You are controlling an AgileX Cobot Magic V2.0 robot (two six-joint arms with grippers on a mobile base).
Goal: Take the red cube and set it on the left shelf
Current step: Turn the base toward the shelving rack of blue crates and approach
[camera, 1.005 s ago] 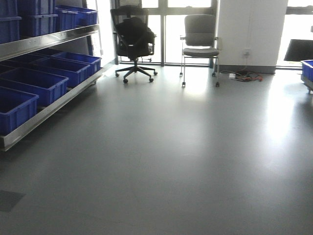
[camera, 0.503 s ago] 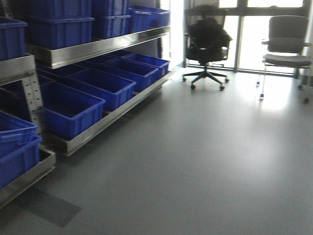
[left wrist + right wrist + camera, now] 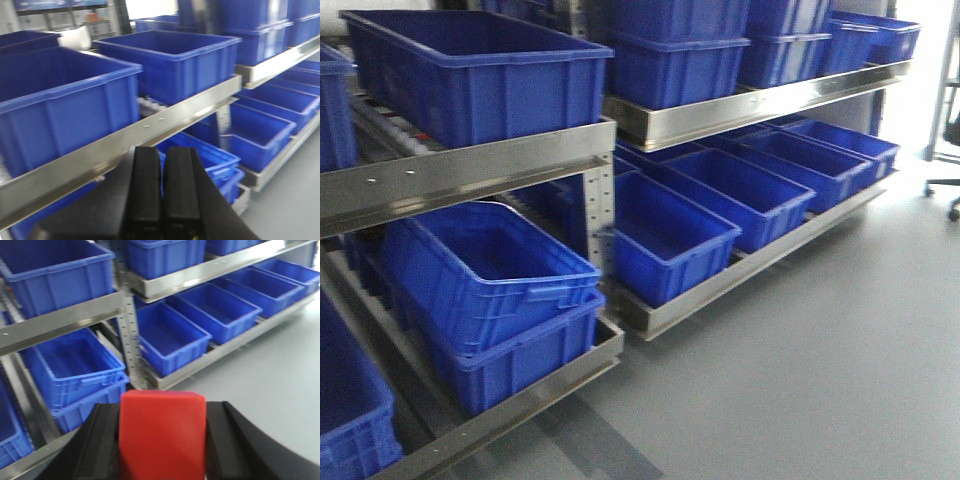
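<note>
A red cube (image 3: 162, 435) fills the bottom of the right wrist view, clamped between the two black fingers of my right gripper (image 3: 162, 412). Behind it stands the left shelf (image 3: 600, 225), a steel rack loaded with blue bins on two levels. My left gripper (image 3: 162, 152) is shut, its black fingers pressed together with nothing between them, and it points at the shelf's upper steel rail (image 3: 150, 127). Neither gripper shows in the front-facing view.
Blue bins (image 3: 485, 265) sit stacked on the lower level, with a large blue bin (image 3: 480, 70) on the upper rail. More bins (image 3: 760, 190) run along the rack to the right. Grey floor (image 3: 820, 360) spreads at the right. An office chair base (image 3: 950, 195) shows at the far right edge.
The front-facing view has swung left and closed in: the chairs and windows slid out to the right, and the shelf with its blue bins now fills most of the frame.
</note>
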